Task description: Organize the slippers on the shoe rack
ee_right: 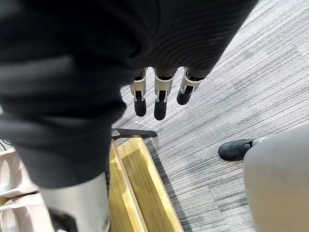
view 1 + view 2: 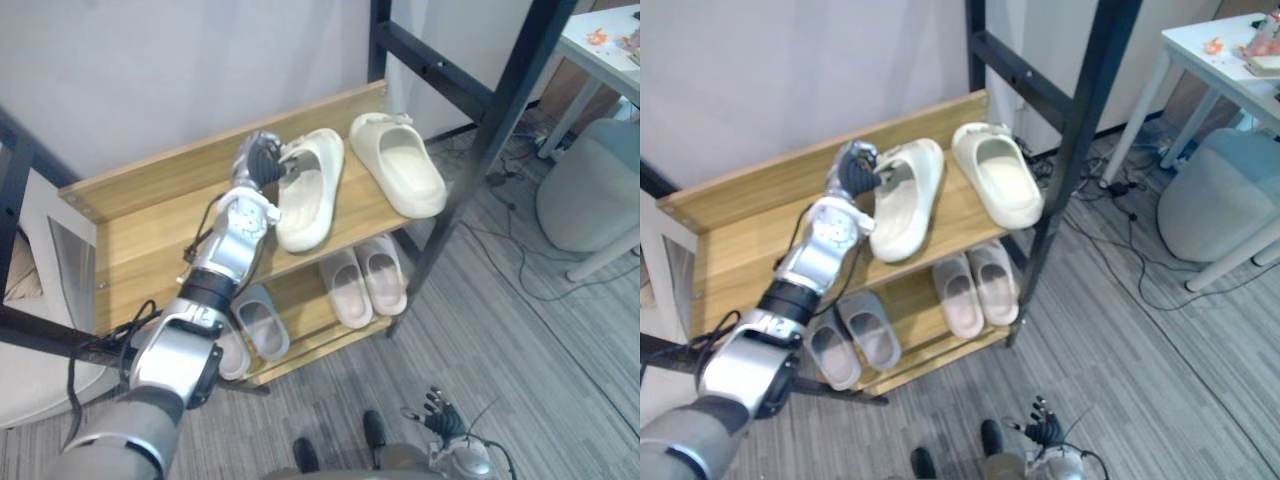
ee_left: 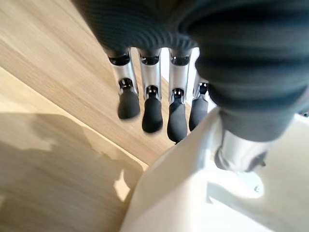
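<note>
Showing a wooden shoe rack (image 2: pixel 150 215) with a dark frame, its top shelf under the left hand (image 2: pixel 260 160). The carpeted floor (image 2: pixel 560 380) lies under the right hand (image 2: pixel 440 408), which hangs low in front of the rack, well apart from every slipper, its fingers (image 1: pixel 161 99) straight and loose, holding nothing. On the top shelf, a cream slipper (image 2: pixel 310 190) lies against the left hand. A second cream slipper (image 2: pixel 400 165) lies just beyond the first, on the side away from that hand. On the lower shelf, below the left hand, a beige pair (image 2: pixel 362 280) and a grey pair (image 2: pixel 262 322) lie side by side. The left hand's fingers (image 3: pixel 152 106) point roughly level over the shelf beside the slipper's edge, with its thumb resting on the slipper's top, not clenched.
</note>
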